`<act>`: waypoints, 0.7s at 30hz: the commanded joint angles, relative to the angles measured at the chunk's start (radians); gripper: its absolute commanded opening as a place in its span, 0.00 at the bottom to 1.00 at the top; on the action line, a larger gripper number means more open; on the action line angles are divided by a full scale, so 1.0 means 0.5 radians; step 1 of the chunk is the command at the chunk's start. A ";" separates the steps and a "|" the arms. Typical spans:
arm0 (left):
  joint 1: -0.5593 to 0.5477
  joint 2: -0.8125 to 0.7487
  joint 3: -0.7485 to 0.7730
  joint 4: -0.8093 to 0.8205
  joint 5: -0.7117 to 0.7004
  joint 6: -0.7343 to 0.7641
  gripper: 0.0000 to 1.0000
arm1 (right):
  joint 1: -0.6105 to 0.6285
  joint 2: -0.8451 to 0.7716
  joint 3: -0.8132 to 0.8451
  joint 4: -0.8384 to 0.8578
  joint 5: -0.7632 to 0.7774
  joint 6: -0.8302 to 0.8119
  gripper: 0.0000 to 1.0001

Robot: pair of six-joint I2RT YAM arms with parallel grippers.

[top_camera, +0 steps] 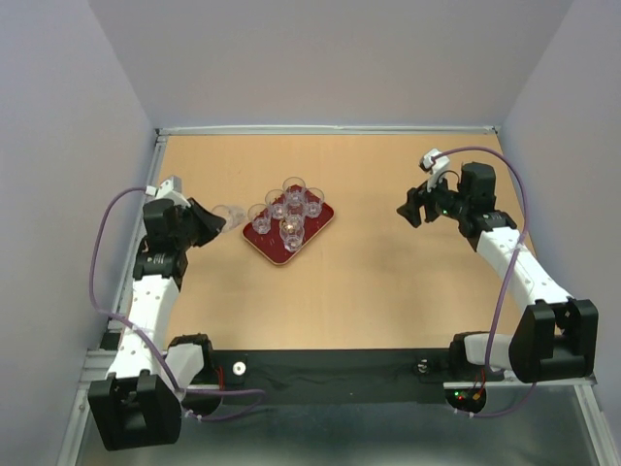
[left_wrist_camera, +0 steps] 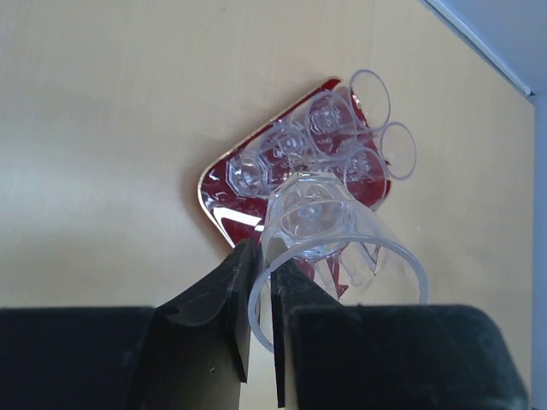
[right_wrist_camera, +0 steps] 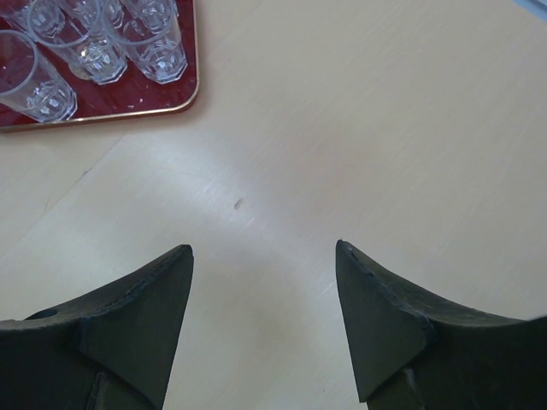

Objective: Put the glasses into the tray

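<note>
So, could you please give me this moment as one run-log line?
left gripper: shut on glass, short of tray | right gripper: open, empty | tray: other glasses inside

Left end effector [left_wrist_camera: 265,254] narrow, right end effector [right_wrist_camera: 265,256] wide apart.

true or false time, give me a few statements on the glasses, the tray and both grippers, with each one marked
1. The left gripper pinches a glass by its rim. True.
2. The right gripper holds a glass too. False: it is open and empty.
3. The tray has nothing in it. False: several glasses stand in it.
4. The pinched glass is not in the tray yet. True: it is beside the tray, on the left arm's side.
</note>
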 commanded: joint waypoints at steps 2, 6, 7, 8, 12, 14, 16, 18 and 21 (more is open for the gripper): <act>-0.060 -0.149 -0.177 0.048 0.117 -0.102 0.00 | -0.019 -0.056 -0.029 0.073 -0.037 -0.036 0.73; -0.158 -0.134 -0.279 0.115 0.089 -0.188 0.00 | -0.022 -0.050 -0.032 0.073 -0.031 -0.039 0.73; -0.219 -0.128 -0.288 0.134 0.068 -0.212 0.00 | -0.022 -0.050 -0.032 0.073 -0.031 -0.042 0.73; -0.308 -0.109 -0.303 0.149 0.043 -0.231 0.00 | -0.022 -0.050 -0.032 0.073 -0.028 -0.042 0.73; -0.505 -0.039 -0.294 0.220 -0.116 -0.314 0.00 | -0.022 -0.050 -0.035 0.073 -0.022 -0.045 0.73; -0.560 0.010 -0.288 0.238 -0.165 -0.335 0.00 | -0.022 -0.050 -0.035 0.073 -0.019 -0.048 0.73; -0.600 0.050 -0.285 0.256 -0.218 -0.345 0.00 | -0.025 -0.050 -0.035 0.073 -0.022 -0.051 0.73; -0.624 0.105 -0.264 0.254 -0.285 -0.345 0.00 | -0.025 -0.047 -0.035 0.076 -0.022 -0.054 0.73; -0.671 0.164 -0.215 0.244 -0.371 -0.341 0.00 | -0.025 -0.053 -0.035 0.073 -0.019 -0.054 0.73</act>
